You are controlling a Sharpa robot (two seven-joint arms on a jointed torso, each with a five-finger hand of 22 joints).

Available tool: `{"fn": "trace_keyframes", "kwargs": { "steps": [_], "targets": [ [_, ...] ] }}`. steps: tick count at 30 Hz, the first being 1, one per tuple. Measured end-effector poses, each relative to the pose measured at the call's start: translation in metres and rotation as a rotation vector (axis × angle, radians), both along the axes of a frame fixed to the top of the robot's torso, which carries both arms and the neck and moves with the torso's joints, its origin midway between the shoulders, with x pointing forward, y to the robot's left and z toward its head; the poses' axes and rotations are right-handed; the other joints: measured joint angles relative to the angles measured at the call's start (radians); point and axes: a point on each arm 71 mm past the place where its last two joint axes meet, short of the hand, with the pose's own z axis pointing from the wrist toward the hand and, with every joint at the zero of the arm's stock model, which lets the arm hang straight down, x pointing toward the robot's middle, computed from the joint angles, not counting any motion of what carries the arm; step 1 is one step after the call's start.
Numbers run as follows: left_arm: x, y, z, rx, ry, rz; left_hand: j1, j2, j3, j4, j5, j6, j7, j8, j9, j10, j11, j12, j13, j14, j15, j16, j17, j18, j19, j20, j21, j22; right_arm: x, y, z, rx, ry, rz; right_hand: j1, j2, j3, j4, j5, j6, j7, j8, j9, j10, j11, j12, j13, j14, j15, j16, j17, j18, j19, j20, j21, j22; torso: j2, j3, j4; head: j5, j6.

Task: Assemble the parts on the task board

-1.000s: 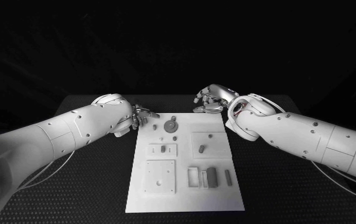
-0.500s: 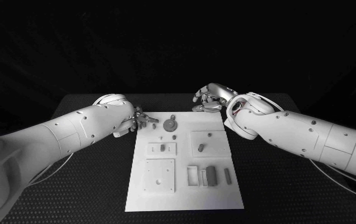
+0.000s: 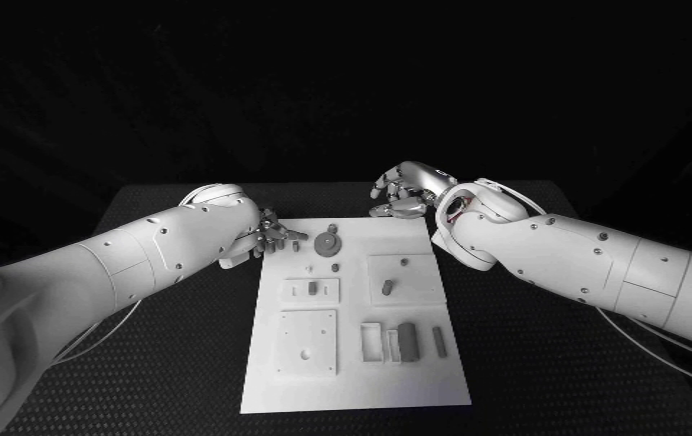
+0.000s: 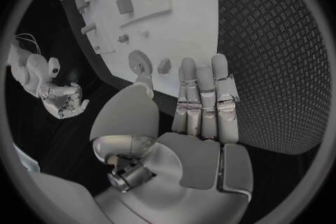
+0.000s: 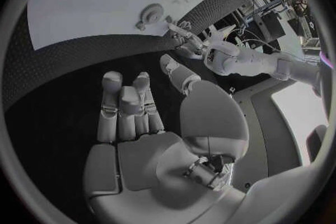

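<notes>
**Both hands part open at the board's far end**

Head view: the left hand (image 3: 268, 235) sits at the board's (image 3: 353, 391) far left corner, fingers bent and close together, holding nothing, fingertips just beside a small peg (image 3: 296, 246). A gear (image 3: 329, 244) lies next to the peg on the board. Other parts (image 3: 408, 341) rest nearer the robot. The right hand (image 3: 405, 192) hovers beyond the far right corner, fingers loosely spread, empty.
</notes>
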Motion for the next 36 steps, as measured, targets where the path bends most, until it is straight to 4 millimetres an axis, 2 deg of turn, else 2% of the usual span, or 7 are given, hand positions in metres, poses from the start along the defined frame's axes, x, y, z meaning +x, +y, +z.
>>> {"fn": "trace_keyframes", "kwargs": {
  "steps": [7, 9, 18, 25, 29, 36],
  "targets": [
    [0.0, -0.0038, -0.0026, 0.0, 0.008, -0.004, 0.016, 0.016, -0.005, 0.0, 0.005, 0.0, 0.0, 0.001, -0.005, 0.003, -0.003, 0.0, 0.0, 0.0, 0.0, 0.002, -0.002, 0.0, 0.004, 0.004, 0.0, 0.001, -0.0001, 0.0002, 0.0001, -0.001, -0.001, 0.001, 0.0, 0.0, 0.0, 0.0, 0.0, 0.0, 0.0, 0.0, 0.0, 0.0, 0.0, 0.0, 0.0, 0.0, 0.0, 0.0, 0.0, 0.0, 0.0, 0.0, 0.0, 0.0, 0.0, 0.0, -0.0002, -0.002, 0.002],
    [-0.0002, -0.0039, -0.0043, 0.0, 0.013, -0.003, 0.025, 0.025, -0.012, -0.002, 0.032, 0.0, -0.001, 0.003, -0.01, 0.003, -0.003, 0.0, 0.0, 0.0, 0.0, 0.002, -0.005, 0.0, 0.004, 0.004, -0.005, 0.003, -0.0002, 0.0002, 0.0002, -0.001, -0.001, 0.001, 0.0, 0.0, 0.0, 0.0, 0.0, 0.0, 0.0, 0.0, 0.0, 0.0, 0.0, 0.0, 0.0, 0.0, 0.0, 0.0, 0.0, 0.0, 0.0, 0.0, 0.0, 0.0, 0.001, 0.0, -0.0004, -0.003, 0.002],
    [0.0, -0.005, -0.006, -0.01, 0.022, -0.001, 0.069, 0.029, -0.027, -0.003, 0.191, 0.001, -0.001, 0.008, -0.029, 0.003, -0.003, 0.0, 0.0, 0.0, 0.0, 0.002, -0.01, -0.001, 0.004, 0.004, -0.012, 0.009, -0.0001, 0.0006, 0.0001, -0.001, -0.001, 0.001, 0.0, 0.0, 0.0, 0.0, 0.0, 0.0, 0.0, 0.0, -0.001, 0.0, 0.0, 0.0, -0.001, 0.0, 0.0, 0.0, -0.001, 0.0, -0.002, 0.002, 0.0, 0.0, 0.001, 0.0007, 0.0001, -0.007, -0.002],
    [0.0005, -0.0064, -0.006, -0.015, 0.023, -0.003, 0.088, 0.039, -0.037, -0.004, 0.259, 0.001, -0.001, 0.014, -0.035, 0.003, -0.003, 0.0, 0.001, 0.0, 0.0, 0.007, -0.012, -0.001, 0.008, 0.0, -0.015, 0.015, 0.0001, 0.0014, 0.0, -0.001, -0.001, 0.002, 0.0, 0.0, 0.0, 0.0, 0.0, 0.001, 0.0, 0.0, -0.001, 0.0, 0.0, 0.003, -0.001, 0.0, 0.0, 0.0, -0.001, 0.0, -0.002, 0.002, 0.0, 0.0, 0.0, 0.001, 0.0012, -0.008, -0.005],
    [0.0003, -0.0088, -0.0063, -0.019, 0.024, -0.007, 0.1, 0.043, -0.041, -0.003, 0.27, 0.001, -0.001, 0.017, -0.036, 0.003, -0.003, 0.0, 0.001, 0.0, 0.0, 0.007, -0.012, -0.001, 0.008, 0.0, -0.015, 0.017, 0.0002, 0.0014, -0.0001, -0.001, -0.001, 0.002, 0.0, 0.0, 0.0, 0.0, 0.0, 0.001, -0.001, 0.0, -0.001, 0.0, 0.0, 0.003, -0.001, 0.0, 0.0, 0.0, -0.001, 0.0, -0.002, 0.002, 0.0, 0.0, 0.0, 0.0012, 0.0012, -0.005, -0.006],
    [0.0006, -0.0099, -0.0068, -0.025, 0.023, -0.01, 0.175, 0.043, -0.059, -0.004, 0.271, 0.001, -0.002, 0.024, -0.042, 0.003, -0.003, 0.0, 0.002, 0.0, 0.0, 0.007, -0.015, -0.001, 0.008, 0.001, -0.024, 0.023, 0.0005, 0.0016, -0.0002, -0.001, 0.0, 0.001, 0.0, 0.0, 0.0, 0.0, 0.0, 0.001, -0.001, 0.0, -0.001, 0.0, 0.0, 0.003, -0.001, 0.0, 0.0, 0.0, -0.001, 0.0, -0.002, 0.002, 0.0, 0.0, 0.0, 0.0012, 0.0007, -0.003, -0.006]
  ]
}}
